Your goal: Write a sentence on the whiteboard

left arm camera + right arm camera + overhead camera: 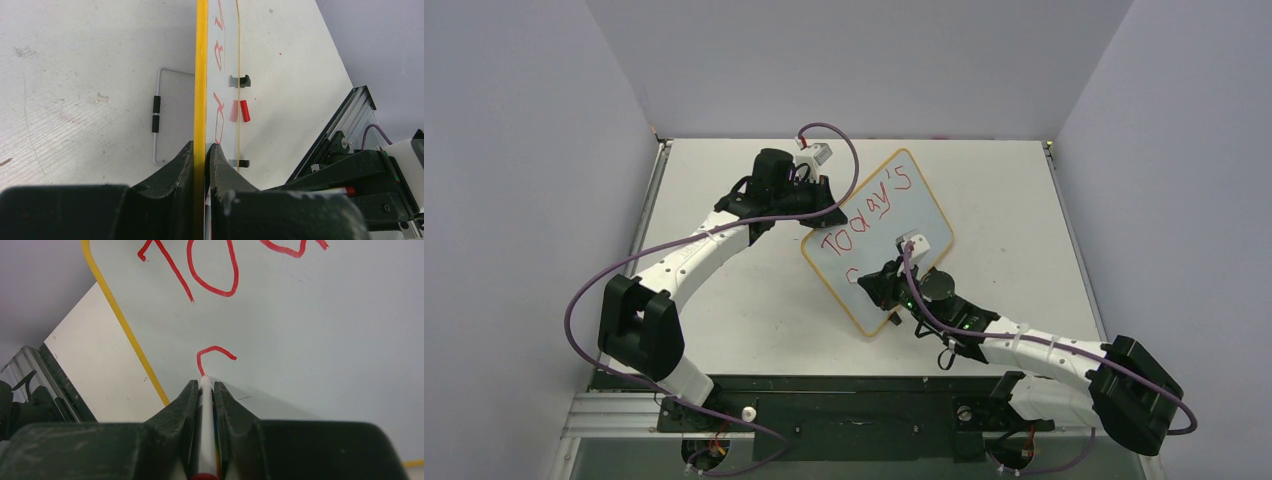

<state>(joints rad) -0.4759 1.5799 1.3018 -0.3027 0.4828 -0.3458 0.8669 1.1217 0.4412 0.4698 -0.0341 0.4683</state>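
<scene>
Whiteboard [927, 215]: white, rounded corners, thin yellow-orange frame; set diagonal on table [764, 320] centre. Sentence [874, 213]: red marker, upper line reads "Today's"; lower line one curved stroke.

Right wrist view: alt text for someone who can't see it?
The right gripper is shut on a marker, its tip on the whiteboard at the end of a curved red stroke. Red letters "To" sit above; the yellow frame runs down the left.

A scuffed white table [754, 300] stands between plain pale grey walls [524, 150].
</scene>
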